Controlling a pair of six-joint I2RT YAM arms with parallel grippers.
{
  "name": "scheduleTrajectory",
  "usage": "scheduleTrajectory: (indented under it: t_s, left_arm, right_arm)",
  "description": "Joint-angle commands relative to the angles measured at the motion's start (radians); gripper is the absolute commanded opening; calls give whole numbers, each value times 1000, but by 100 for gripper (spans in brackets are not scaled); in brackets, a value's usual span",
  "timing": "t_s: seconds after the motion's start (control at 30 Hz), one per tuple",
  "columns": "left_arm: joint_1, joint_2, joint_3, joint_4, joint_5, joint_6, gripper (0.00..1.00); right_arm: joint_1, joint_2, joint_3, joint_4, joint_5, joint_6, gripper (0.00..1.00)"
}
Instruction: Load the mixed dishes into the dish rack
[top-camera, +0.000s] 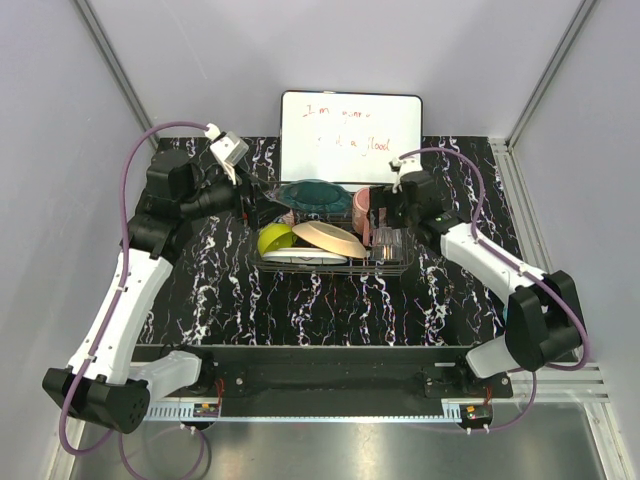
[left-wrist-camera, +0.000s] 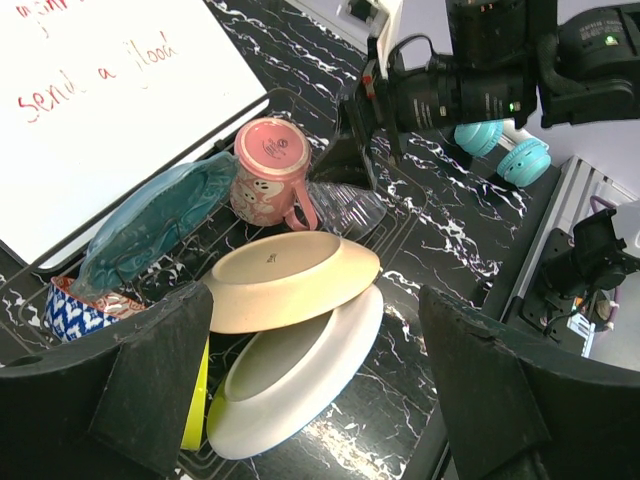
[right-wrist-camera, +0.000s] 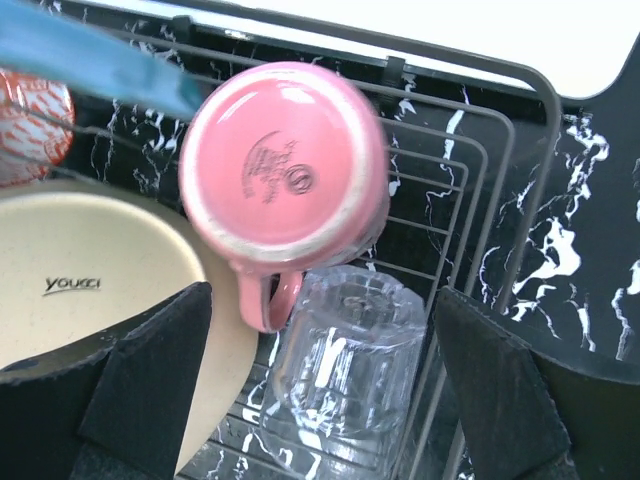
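The dish rack (top-camera: 338, 269) holds the teal plate (top-camera: 313, 195), lime-green bowl (top-camera: 272, 238), peach plate (top-camera: 330, 238), white plate (top-camera: 300, 257), pink mug (top-camera: 365, 206) and clear glass (top-camera: 386, 243). In the left wrist view the peach plate (left-wrist-camera: 290, 280) leans on the white plate (left-wrist-camera: 300, 370), and a patterned bowl (left-wrist-camera: 72, 312) sits under the teal plate (left-wrist-camera: 150, 220). My left gripper (left-wrist-camera: 315, 400) is open and empty above these plates. My right gripper (right-wrist-camera: 325, 400) is open, with its fingers on either side of the upside-down glass (right-wrist-camera: 345, 360) and apart from it, next to the inverted mug (right-wrist-camera: 285, 165).
A white handwritten whiteboard (top-camera: 350, 122) stands just behind the rack. The rack's right wire wall (right-wrist-camera: 535, 180) runs close to my right finger. Teal objects (left-wrist-camera: 500, 150) lie on the mat beyond the right arm. Grey walls close in on both sides.
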Motion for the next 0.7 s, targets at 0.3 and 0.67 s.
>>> scheduleTrajectory:
  t_s: [0.3,0.67]
  left_arm:
    - [6,-35,-13,61,12,14,86]
    - [4,-42,-23,67,14,18,86]
  right_arm:
    - [-59,16,-48,219,-232,167,99]
    - [-59,22,-97,186,-246,185,98]
